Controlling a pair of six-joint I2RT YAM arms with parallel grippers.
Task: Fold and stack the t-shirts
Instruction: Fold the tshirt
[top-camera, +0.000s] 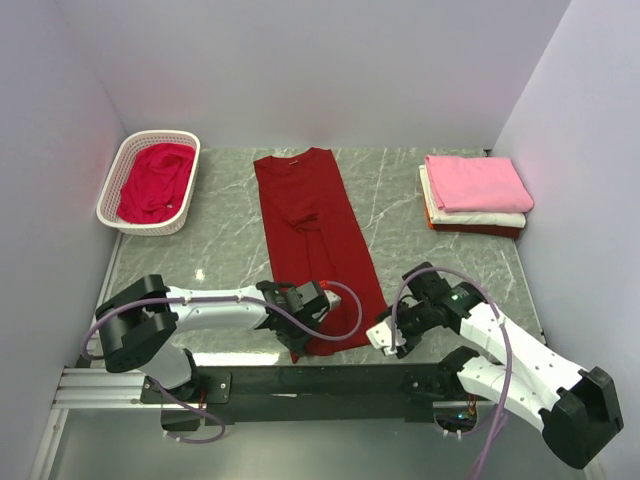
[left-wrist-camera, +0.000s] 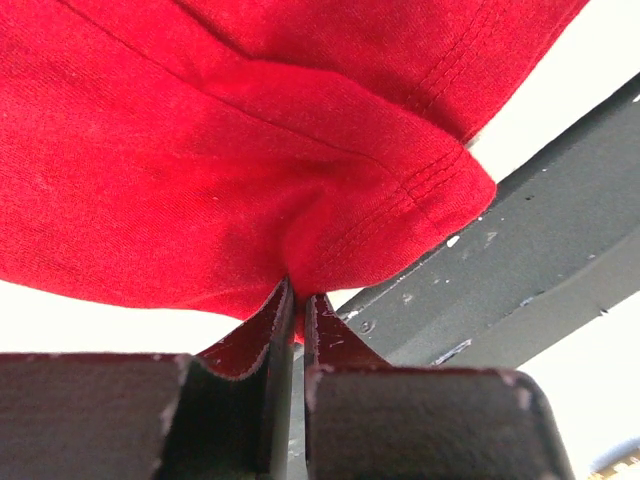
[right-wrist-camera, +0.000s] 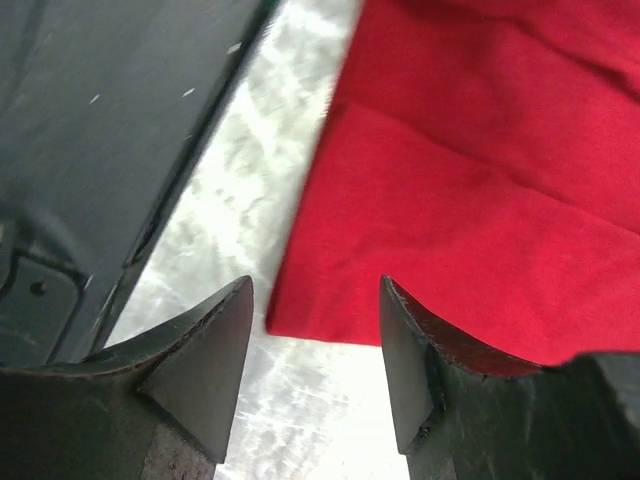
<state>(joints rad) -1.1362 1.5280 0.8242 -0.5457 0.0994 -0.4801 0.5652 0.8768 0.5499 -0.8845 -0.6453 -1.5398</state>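
- Closest to me, the black rail (top-camera: 330, 380) carries both arm bases at the near edge of the table (top-camera: 400, 200).
- Just past it, the left gripper (left-wrist-camera: 298, 290) is clenched on the near left hem corner of the dark red t-shirt (top-camera: 310, 220), the cloth bunched between its pads.
- The right gripper (right-wrist-camera: 315, 290) stands released, its jaws apart on either side of the near right hem corner and not yet biting.
- That shirt lies lengthwise in the middle of the table, collar at the far end, its sides folded in.
- As I judge it, the step is to take both near corners and fold the hem up toward the collar. The right should close well onto its corner. Then both should lift together, keep the hem level and taut, and lay it down square.
- Count: two arms and one basket (top-camera: 110, 190) at far left, with one crimson t-shirt (top-camera: 155, 180) in it.
- One stack sits at far right, a pink t-shirt (top-camera: 475, 182) on a white t-shirt (top-camera: 475, 215).
- A thin red edge shows beneath; I cannot tell what it is.
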